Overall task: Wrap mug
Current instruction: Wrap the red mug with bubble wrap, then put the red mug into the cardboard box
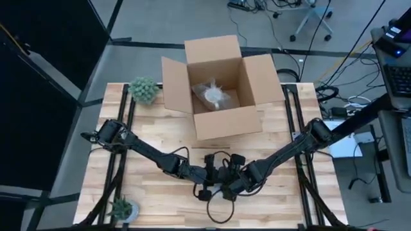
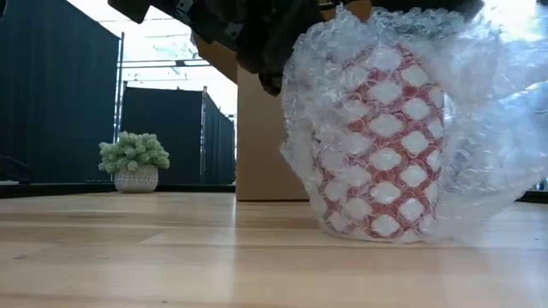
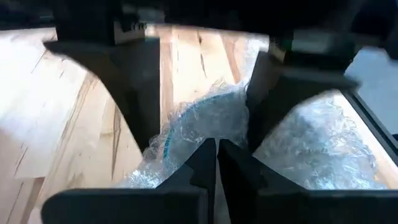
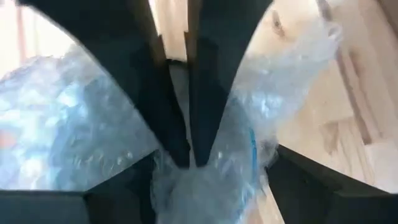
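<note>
The mug (image 2: pixel 381 145) is red and stands upright on the table, wrapped in clear bubble wrap (image 2: pixel 479 128) that spreads loosely to its sides. In the high view both grippers meet over it near the table's front middle and hide it. My left gripper (image 3: pixel 216 149) is shut on the wrap above the mug, and my right gripper is open. My left gripper pinches a bunched part of the bubble wrap (image 3: pixel 205 127) at its fingertips, coming down at a slant from the table's left. How many layers it has cannot be told. The wrapped mug's base stays on the table. My right gripper is open, with the bubble wrap (image 4: pixel 208 171) between its two fingers, slanting down from the table's right. The wrap bunches between the open fingers.
An open cardboard box (image 1: pixel 218 83) stands at the far middle with another wrapped item (image 1: pixel 214 95) inside. A potted plant (image 1: pixel 144 90) sits at the far left and a smaller one (image 1: pixel 122 208) at the near left. Bare wood lies to either side of the arms.
</note>
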Tool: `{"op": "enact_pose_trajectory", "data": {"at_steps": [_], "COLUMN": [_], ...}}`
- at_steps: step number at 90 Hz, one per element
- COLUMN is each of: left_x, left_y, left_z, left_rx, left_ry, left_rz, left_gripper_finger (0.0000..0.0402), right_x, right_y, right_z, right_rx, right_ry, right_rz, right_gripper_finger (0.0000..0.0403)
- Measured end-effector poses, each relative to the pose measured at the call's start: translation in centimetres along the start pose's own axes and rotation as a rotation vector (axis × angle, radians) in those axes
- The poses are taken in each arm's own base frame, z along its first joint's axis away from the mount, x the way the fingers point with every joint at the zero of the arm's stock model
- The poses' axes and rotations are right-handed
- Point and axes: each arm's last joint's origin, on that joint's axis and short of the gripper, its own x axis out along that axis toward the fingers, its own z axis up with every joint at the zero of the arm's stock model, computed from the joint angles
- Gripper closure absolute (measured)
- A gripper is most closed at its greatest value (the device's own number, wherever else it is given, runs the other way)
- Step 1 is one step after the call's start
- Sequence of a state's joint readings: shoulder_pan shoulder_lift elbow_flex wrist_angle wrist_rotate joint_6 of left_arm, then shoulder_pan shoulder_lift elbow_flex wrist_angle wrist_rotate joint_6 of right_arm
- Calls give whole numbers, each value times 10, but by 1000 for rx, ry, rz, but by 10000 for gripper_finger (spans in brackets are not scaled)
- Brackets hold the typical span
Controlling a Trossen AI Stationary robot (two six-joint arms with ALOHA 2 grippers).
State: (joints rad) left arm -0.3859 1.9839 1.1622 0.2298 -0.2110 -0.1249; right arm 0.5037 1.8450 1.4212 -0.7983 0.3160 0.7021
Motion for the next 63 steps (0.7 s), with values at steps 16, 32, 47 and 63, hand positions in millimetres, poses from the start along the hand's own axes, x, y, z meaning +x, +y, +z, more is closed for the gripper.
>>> {"op": "enact_pose_trajectory", "data": {"at_steps": [16, 32, 47, 63], "left_x": [0, 0, 0, 0], "left_y": [0, 0, 0, 0], "left_z": [0, 0, 0, 0], "left_rx": [0, 0, -1, -1], "left_ry": [-3, -7, -9, -10], "left_rz": [-2, -2, -2, -2], "left_gripper_finger": [391, 391, 391, 391], "right_x": [-29, -58, -68, -39], "right_y": [-5, -3, 27, 57], "right_z": [1, -2, -8, -18], "right_rx": [15, 10, -36, -110], "right_ry": [-14, -63, -130, -168], "right_rz": [22, 112, 319, 317], "right_gripper_finger": [184, 184, 184, 184]}}
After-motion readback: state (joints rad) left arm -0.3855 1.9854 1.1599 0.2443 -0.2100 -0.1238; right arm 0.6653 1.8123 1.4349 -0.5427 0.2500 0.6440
